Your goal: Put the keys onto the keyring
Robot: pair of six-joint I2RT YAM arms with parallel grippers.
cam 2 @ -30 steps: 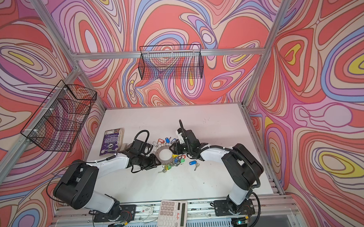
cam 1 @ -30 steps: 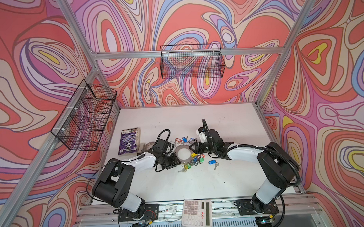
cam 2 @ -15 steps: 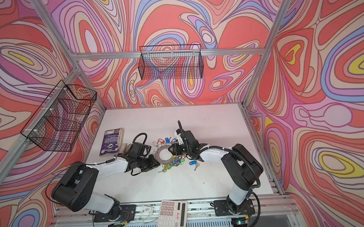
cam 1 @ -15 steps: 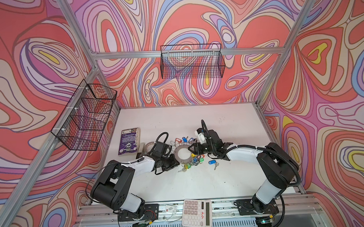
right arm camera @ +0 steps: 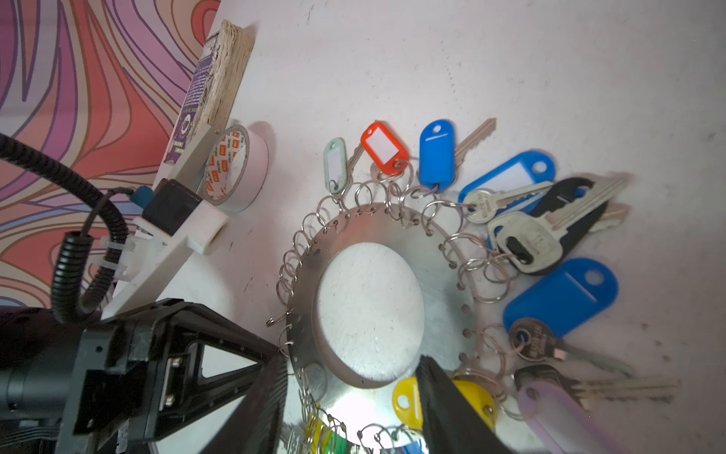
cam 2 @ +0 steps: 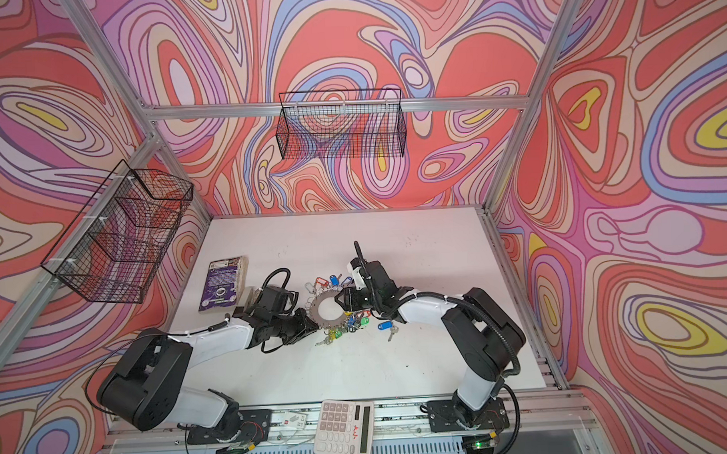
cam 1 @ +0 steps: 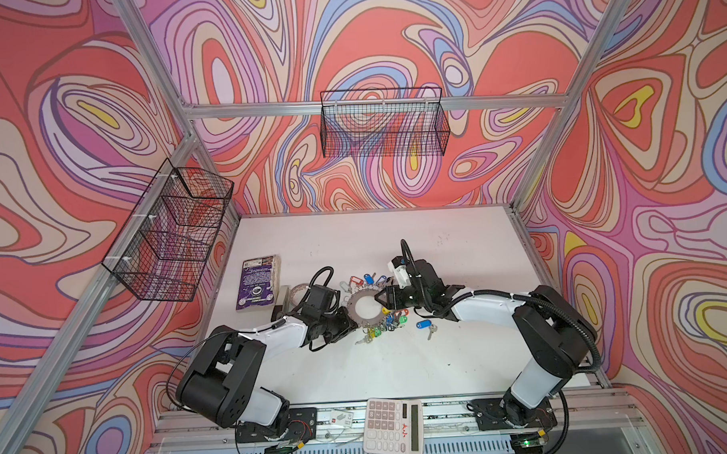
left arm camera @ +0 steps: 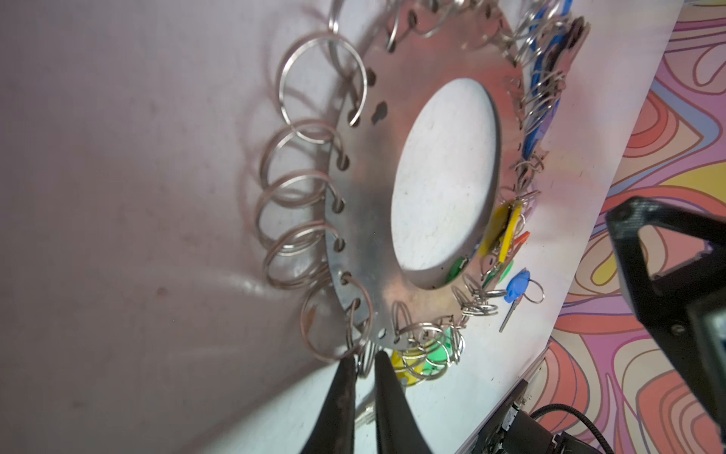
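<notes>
The keyring (cam 1: 356,318) (cam 2: 317,318) is a flat grey metal disc lying mid-table, its rim hung with split rings. Keys with blue, red and pale tags (right arm camera: 436,153) fan off its far side; green and yellow tags (left arm camera: 416,365) hang at the near side. My left gripper (cam 1: 354,322) (left arm camera: 364,363) is slightly open around one split ring at the disc's rim. My right gripper (cam 1: 382,304) (right arm camera: 351,359) is open over the opposite rim, one finger (right arm camera: 440,397) lying across a yellow tag (right arm camera: 404,397). A loose blue-tagged key (cam 1: 422,325) (cam 2: 384,327) lies just right of the disc.
A purple book (cam 1: 257,283) and a tape roll (cam 1: 297,289) (right arm camera: 235,169) lie left of the disc, behind my left wrist. A calculator (cam 1: 392,420) sits on the front rail. Wire baskets hang on the back wall (cam 1: 385,127) and the left wall (cam 1: 170,234).
My left gripper's fingers have narrowed around a split ring at the keyring's rim. The right gripper and the keyring have hardly moved.
</notes>
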